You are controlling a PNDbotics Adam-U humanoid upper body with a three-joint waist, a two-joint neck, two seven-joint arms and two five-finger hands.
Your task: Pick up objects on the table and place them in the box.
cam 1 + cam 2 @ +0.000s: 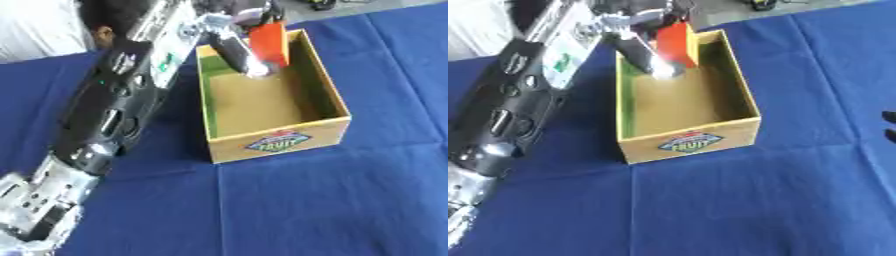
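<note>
Fingers [248, 59] of the left hand [234, 30] curl round an orange-red block [269, 44], pinching it from the side. The block hangs over the far end of the box [278, 141], in the upper middle of the frame, its lower edge dipping below the rim line near the back wall. It does not touch the floor of the box.

Judged step: release of the block into the box. To do it well, the hand should lower until the block sits on or just above the floor, keep clear of the far and right walls, then spread the fingers and lift straight up so nothing drags the block or tips the box.

Block: flat-faced, rectangular, smooth, orange-red with a yellow side face. Fingers: silver, glossy, rounded tips. The left arm [114, 115] runs from the lower left of the frame to the upper middle; black housings, silver joints, a green-and-white label on the forearm.

Box: open-topped, rectangular, tan cardboard-like walls; inner left wall shows green, floor plain tan and bare. A printed diamond-shaped label [277, 142] sits on the near face.

Surface [332, 210]: covered in a blue cloth, matte, with faint fold creases. No other loose objects show on it.

Right hand: only dark tips at the right edge of the right eye view [890, 125]; its state cannot be told.
</note>
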